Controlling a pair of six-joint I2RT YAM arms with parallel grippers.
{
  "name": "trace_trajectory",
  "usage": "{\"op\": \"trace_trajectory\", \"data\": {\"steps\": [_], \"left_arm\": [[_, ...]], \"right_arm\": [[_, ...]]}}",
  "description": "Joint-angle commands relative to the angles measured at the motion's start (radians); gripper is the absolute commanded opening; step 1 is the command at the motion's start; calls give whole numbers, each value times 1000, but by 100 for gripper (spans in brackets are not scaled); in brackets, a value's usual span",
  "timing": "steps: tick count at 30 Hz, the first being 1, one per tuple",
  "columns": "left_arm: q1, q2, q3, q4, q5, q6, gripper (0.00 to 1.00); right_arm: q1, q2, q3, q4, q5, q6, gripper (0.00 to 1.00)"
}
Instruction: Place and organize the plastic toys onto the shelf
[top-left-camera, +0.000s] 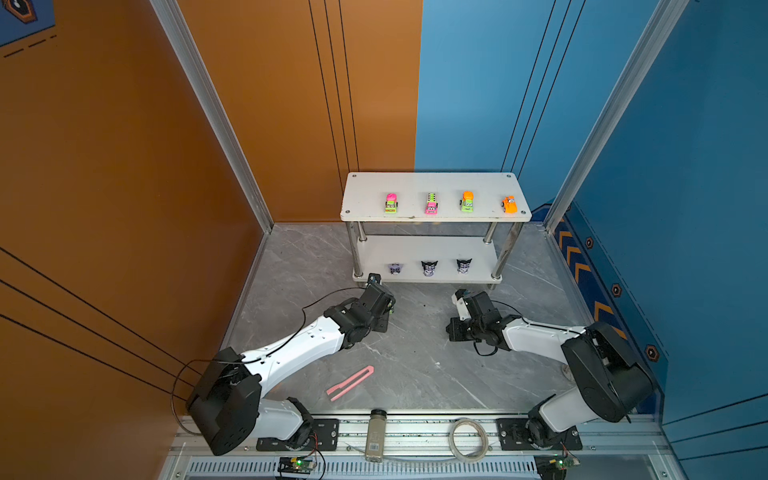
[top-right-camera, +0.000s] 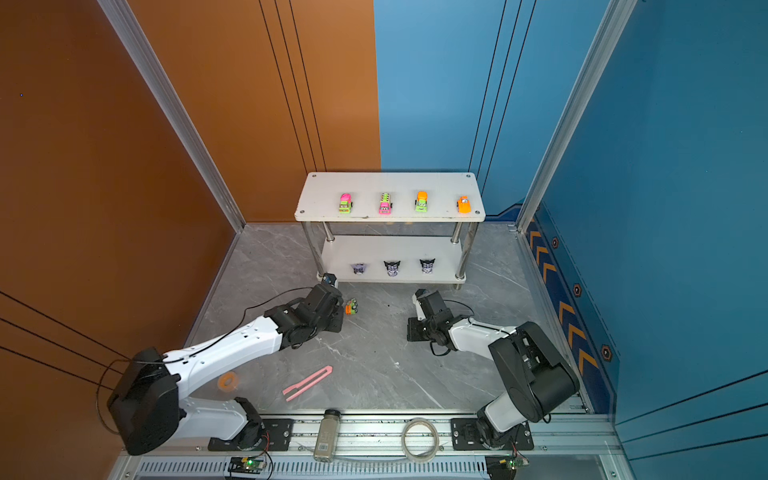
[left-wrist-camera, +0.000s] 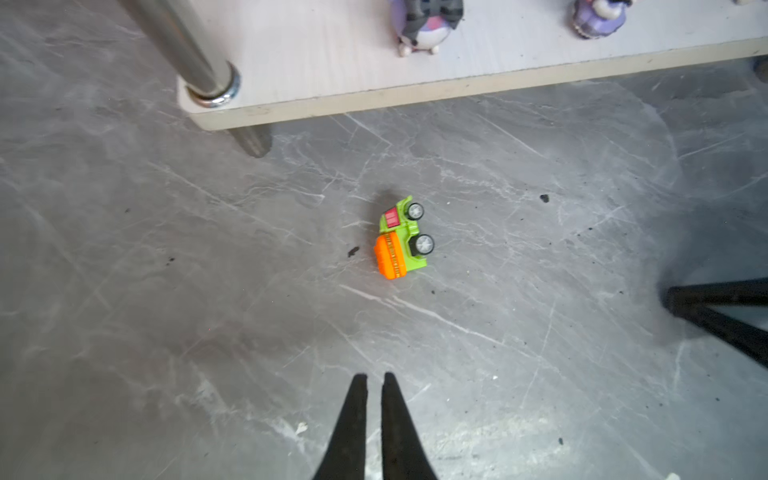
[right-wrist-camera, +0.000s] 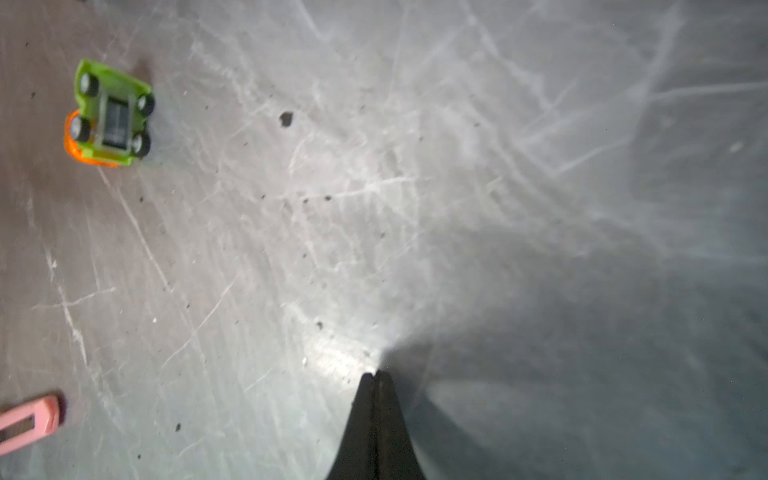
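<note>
Green-and-orange car (left-wrist-camera: 402, 239) tipped over on the floor (left-wrist-camera: 166, 291)

We see it on its side by the shelf (left-wrist-camera: 332, 62)'s near left corner, long axis running near to far, cab end toward the shelf, wheels facing right. Our left gripper (left-wrist-camera: 374, 376) hangs on its near side, almost closed and empty; the right gripper (right-wrist-camera: 376, 374) is pinched together, empty

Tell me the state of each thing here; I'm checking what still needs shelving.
Top-tier cars: four, upright on the shelf.
Figurines: three, on the lower tier.
Green-orange car: on its side on the table, off the shelf.
Left gripper: shut, empty.
Right gripper: shut, empty.
</note>
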Motion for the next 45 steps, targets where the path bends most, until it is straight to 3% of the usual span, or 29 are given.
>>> {"op": "trace_trajectory", "data": {"steps": [1, 8, 19, 28, 39, 45], "left_arm": [[25, 8, 7, 106, 83, -40, 9], [84, -26, -120, 261, 93, -112, 17], [159, -42, -240, 329, 155, -123, 18], [252, -10, -278, 374, 257, -90, 19], [285, 60, -278, 431, 351, -71, 20], [283, 74, -270, 438, 372, -70, 31]], "right_arm": [[76, -54, -4, 36, 57, -47, 0], [233, 1, 139, 20, 191, -75, 0], [289, 302, 490, -14, 203, -80, 0], [312, 460, 654, -38, 215, -66, 0], [310, 501, 658, -32, 292, -36, 0], [295, 486, 595, 13, 296, -10, 0]]}}
